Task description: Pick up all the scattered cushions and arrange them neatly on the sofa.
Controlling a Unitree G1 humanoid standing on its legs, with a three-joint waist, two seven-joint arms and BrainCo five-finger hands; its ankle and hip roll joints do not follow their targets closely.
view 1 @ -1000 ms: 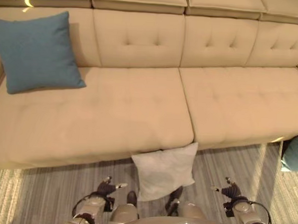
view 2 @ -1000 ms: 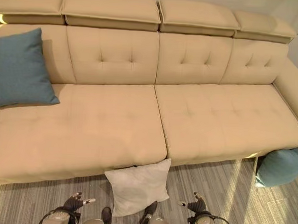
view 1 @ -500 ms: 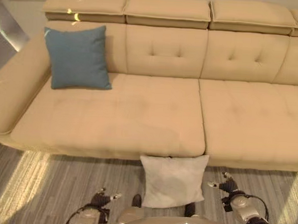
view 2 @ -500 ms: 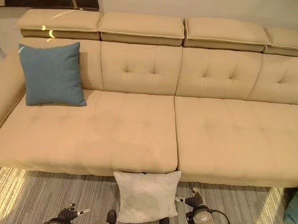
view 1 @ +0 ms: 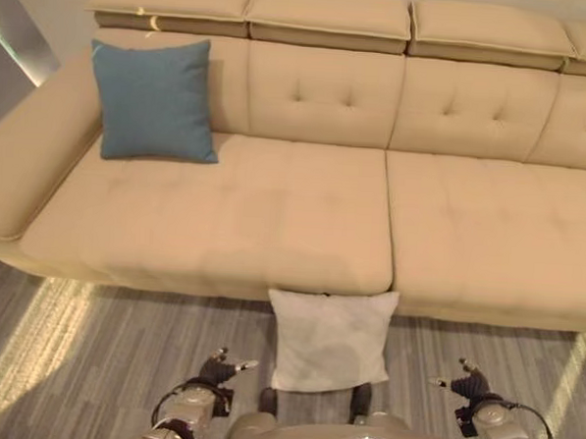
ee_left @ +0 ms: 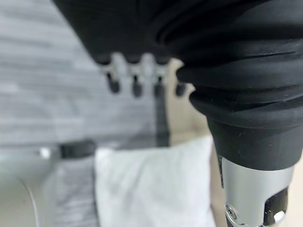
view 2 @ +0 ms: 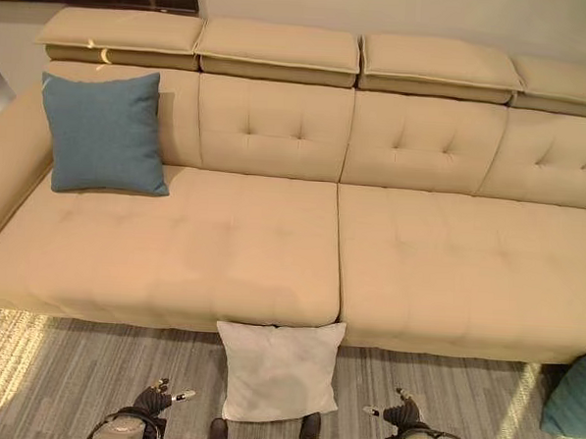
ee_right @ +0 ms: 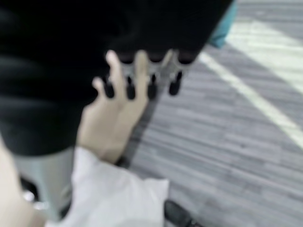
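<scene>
Left hand: low over the floor beside the white cushion, fingers relaxed and spread, holding nothing.
Right hand: on the cushion's other side, fingers likewise loose and empty.
White square fabric cushion: on the grey striped carpet floor, its top edge touching the front edge of the beige tufted leather sofa, between the two hands.
Blue square fabric cushion: upright against the backrest at the sofa's left end; judged placed.
Teal cushion: on the floor near the sofa's right front corner, partly cut off.
Progress: one of three visible cushions done; the white one is probably next, the teal one last.
</scene>
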